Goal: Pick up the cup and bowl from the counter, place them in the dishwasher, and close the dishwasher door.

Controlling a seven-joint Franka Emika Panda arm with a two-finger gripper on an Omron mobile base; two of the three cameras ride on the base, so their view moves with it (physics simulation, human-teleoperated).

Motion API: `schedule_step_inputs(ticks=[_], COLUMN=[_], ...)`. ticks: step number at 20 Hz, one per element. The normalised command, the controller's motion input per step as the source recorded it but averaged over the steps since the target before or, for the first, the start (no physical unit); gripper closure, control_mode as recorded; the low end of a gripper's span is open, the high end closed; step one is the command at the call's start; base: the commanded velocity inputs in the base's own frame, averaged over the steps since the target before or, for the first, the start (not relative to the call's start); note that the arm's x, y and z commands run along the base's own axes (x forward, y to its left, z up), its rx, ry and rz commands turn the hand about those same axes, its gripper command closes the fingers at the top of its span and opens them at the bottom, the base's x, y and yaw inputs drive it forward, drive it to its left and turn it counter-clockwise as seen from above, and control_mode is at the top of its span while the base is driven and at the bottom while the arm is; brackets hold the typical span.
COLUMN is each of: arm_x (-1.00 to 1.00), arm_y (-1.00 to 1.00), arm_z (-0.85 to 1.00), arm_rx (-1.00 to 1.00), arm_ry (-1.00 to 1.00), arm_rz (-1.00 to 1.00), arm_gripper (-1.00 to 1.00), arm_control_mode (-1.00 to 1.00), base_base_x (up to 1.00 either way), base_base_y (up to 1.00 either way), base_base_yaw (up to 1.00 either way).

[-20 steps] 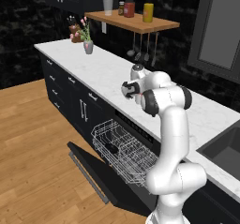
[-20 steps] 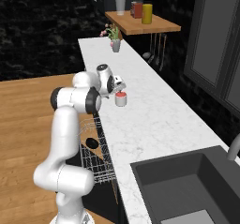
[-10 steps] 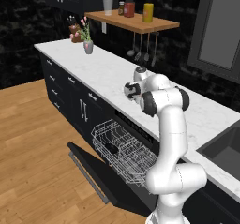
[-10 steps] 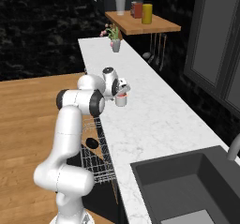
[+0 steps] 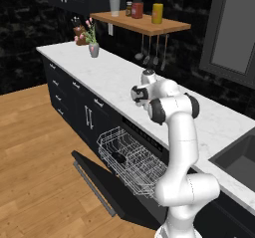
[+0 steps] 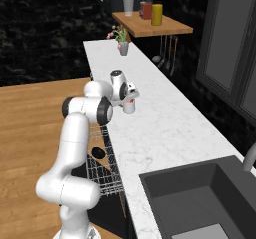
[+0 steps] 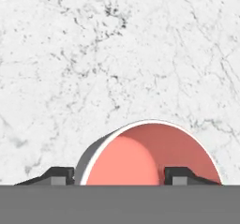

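Observation:
The cup (image 7: pixel 150 155), pale-walled with a red inside, stands upright on the white marble counter (image 7: pixel 117 54). My gripper (image 7: pixel 118 175) is right over it, open. One fingertip (image 7: pixel 58 175) sits just outside the cup's wall and the other rests over its red inside. From the right, the gripper (image 6: pixel 129 99) is down on top of the cup (image 6: pixel 129 107). The black bowl (image 5: pixel 118 157) lies in the white wire rack (image 5: pixel 144 172) of the dishwasher. The dishwasher door (image 5: pixel 102 184) hangs open and flat. The bowl (image 6: pixel 98 153) also shows from the right.
A grey vase with flowers (image 5: pixel 93 49) stands far along the counter. Above the counter, a wooden shelf (image 5: pixel 144 24) carries jars, and utensils (image 5: pixel 149 58) hang under it. A dark sink (image 6: pixel 200 198) lies at the near right. Dark drawers (image 5: pixel 74 95) flank the dishwasher.
The hand has moved a little along the counter and down, coming to rest on top of the cup. The cup, bowl and door have stayed put.

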Motion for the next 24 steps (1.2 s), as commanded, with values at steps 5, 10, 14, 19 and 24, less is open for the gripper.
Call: schedule_step_inputs(ticks=[5, 10, 14, 19, 24], arm_x=[-0.08, -0.27, -0.85, -1.00, -1.00], arm_y=[0.09, 0.02, 0.11, 0.20, 0.30], arm_z=[-0.08, -0.04, 0.00, 0.00, 0.00], arm_rx=[0.00, 0.00, 0.00, 0.00, 0.01], arm_ry=[0.09, 0.05, 0.00, -0.02, -0.01], arm_rz=[0.00, 0.00, 0.00, 0.00, 0.00], arm_gripper=[1.00, 1.00, 1.00, 1.00, 1.00], arm_control_mode=[-1.00, -1.00, -1.00, -1.00, -1.00], base_base_x=[0.00, 0.00, 0.00, 0.00, 0.00], base_base_y=[0.00, 0.00, 0.00, 0.00, 0.00], base_base_yaw=[0.00, 0.00, 0.00, 0.00, 0.00])
